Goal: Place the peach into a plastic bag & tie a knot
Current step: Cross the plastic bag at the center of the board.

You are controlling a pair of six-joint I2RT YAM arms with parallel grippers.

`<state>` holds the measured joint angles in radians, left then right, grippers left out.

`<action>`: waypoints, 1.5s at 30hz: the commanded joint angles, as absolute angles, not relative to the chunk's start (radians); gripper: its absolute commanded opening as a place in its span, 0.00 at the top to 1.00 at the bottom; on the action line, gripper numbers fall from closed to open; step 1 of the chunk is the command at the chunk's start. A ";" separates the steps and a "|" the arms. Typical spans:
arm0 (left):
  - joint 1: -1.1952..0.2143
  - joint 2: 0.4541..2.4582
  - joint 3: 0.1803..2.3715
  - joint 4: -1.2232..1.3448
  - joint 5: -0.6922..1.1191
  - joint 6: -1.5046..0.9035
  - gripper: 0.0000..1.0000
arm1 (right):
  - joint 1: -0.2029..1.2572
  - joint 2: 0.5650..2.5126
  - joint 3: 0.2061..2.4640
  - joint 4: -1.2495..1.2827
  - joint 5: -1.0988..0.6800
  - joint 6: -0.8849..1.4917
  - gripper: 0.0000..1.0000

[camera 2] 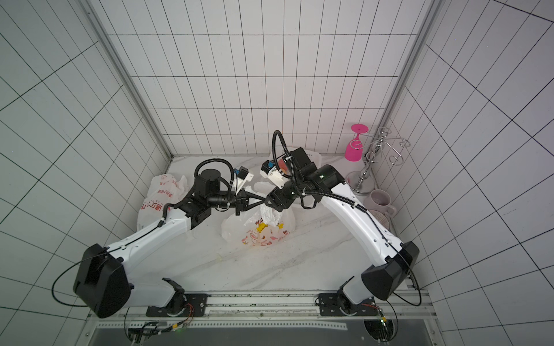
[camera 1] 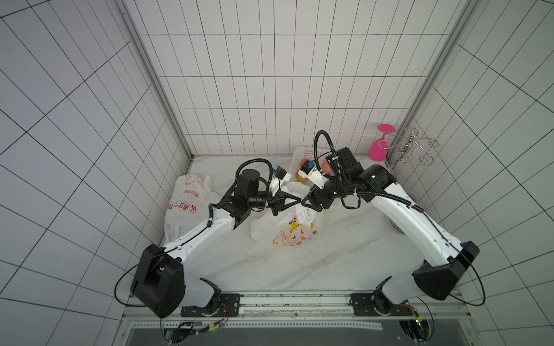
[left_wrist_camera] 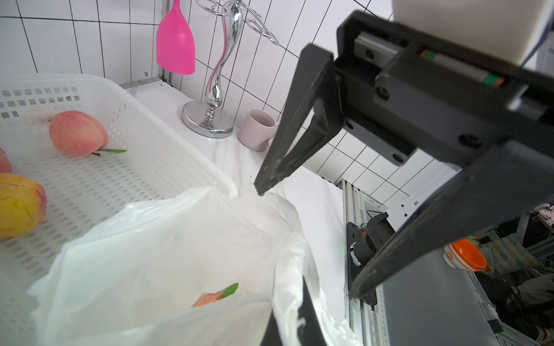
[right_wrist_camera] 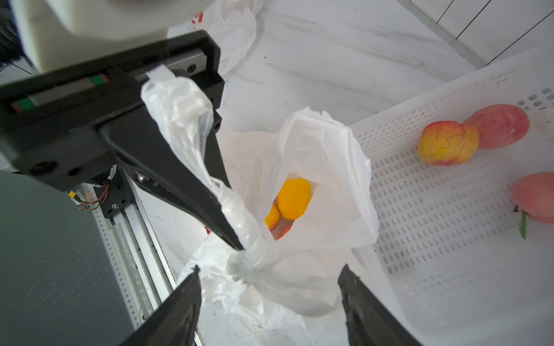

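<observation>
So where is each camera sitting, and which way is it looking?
Top views: high above the arm bases, looking down at the table; both top views show the left arm and right arm whole.
Left wrist: on the left arm, looking past its left end effector, shut on the bag; the peach lies inside.
Right wrist: on the right arm, looking through its open right end effector into the bag's mouth.
Shared: both wrist views show the bag, the white basket and the opposite end effector.

Centre of desk (camera 1: 329, 263): plastic bag (camera 1: 287, 230), peach (left_wrist_camera: 209, 298) inside. Just behind, basket (left_wrist_camera: 144, 128) holding loose peaches (left_wrist_camera: 78, 133). At left, second bag (camera 1: 186, 200); far right, rack (camera 2: 364, 176) and cup (camera 2: 379, 200).
</observation>
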<state>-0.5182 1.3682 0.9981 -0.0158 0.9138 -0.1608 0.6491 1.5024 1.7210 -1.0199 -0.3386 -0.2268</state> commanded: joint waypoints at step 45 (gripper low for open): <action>-0.522 1.344 1.019 -0.022 0.953 -0.129 1.00 | 0.744 1.621 1.709 -1.164 -0.314 -0.281 0.41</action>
